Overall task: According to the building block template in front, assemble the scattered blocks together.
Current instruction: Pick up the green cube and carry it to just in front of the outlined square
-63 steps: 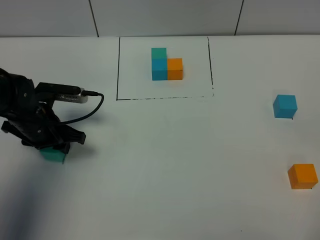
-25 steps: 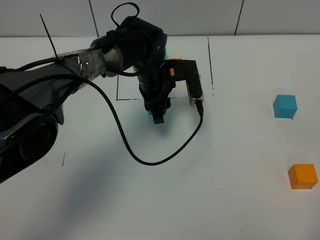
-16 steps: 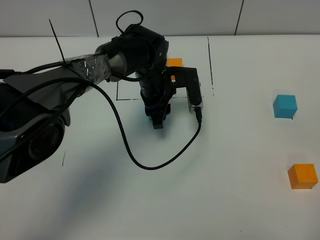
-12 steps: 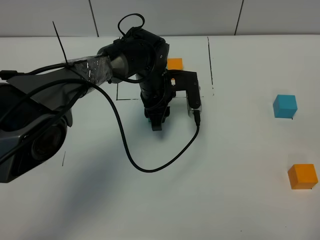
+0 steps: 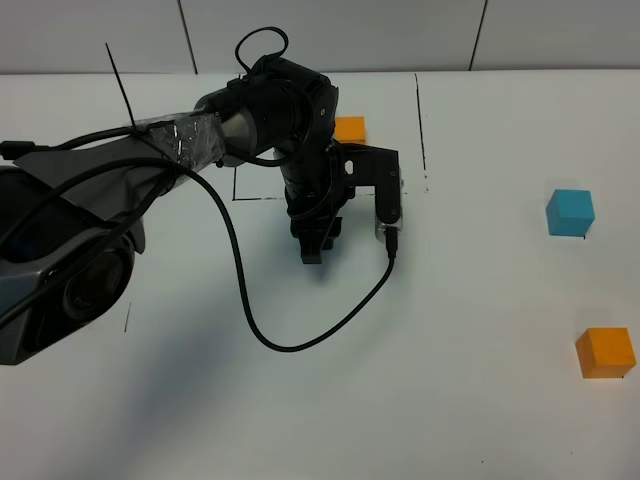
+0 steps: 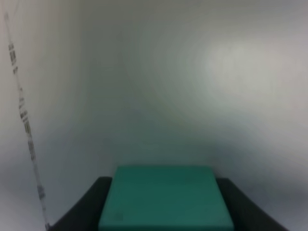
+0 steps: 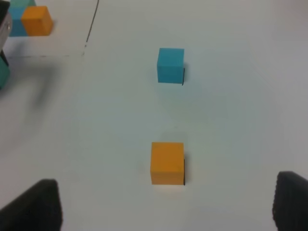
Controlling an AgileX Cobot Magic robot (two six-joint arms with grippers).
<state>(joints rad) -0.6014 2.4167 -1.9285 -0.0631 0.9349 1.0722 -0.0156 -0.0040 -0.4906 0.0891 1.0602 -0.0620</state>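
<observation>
Carried over from the table's left side, the small teal-green matte cube (image 6: 166, 197) is now clamped in the left gripper (image 5: 313, 240), just in front of the black-framed block template (image 5: 349, 128). Off right, the right gripper (image 7: 162, 211) gapes wide near the loose blue cube (image 5: 570, 211) and the loose orange cube (image 5: 605, 352).

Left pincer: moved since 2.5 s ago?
Yes. The left pincer went rightward from the view's left edge to the template frame's lower edge, holding the teal-green cube.

left arm (image 5: 290, 110) blocks template (image 5: 350, 128) front | blue cube (image 5: 570, 211), orange cube (image 5: 606, 352) well apart, open around
</observation>
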